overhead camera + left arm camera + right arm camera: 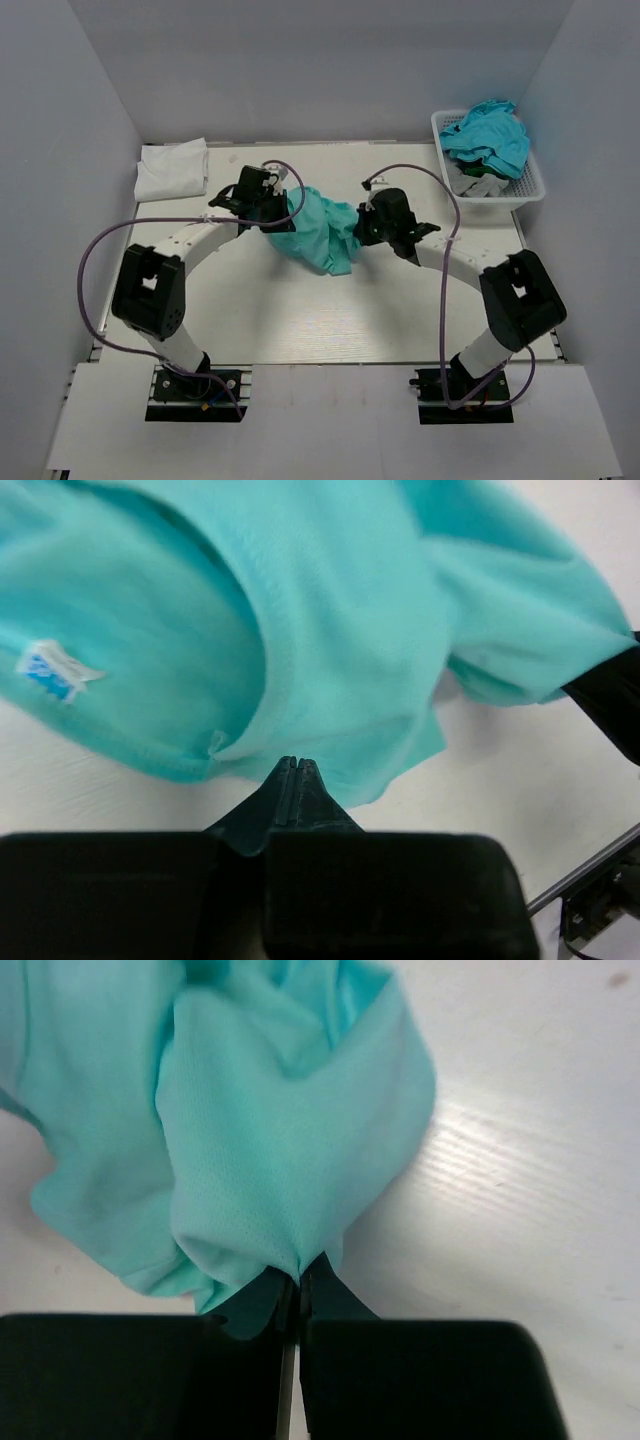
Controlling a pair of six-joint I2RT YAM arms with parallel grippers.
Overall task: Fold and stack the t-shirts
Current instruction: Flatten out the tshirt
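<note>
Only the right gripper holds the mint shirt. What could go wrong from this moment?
1. Only the right gripper pinches the mint t-shirt, so the cloth may slip out.
2. The shirt sags in a bunch from the right gripper. Laid down like this, it would likely fold with creases.

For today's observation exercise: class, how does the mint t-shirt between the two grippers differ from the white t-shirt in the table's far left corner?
Colour: the mint t-shirt is sea-green; the white t-shirt is white.
Pose: the mint one is bunched and held up by the right gripper only; the white one lies flat and looks folded.
Contact: only the right gripper pinches the mint one; no gripper touches the white one.
Both are plain cloth.
</note>
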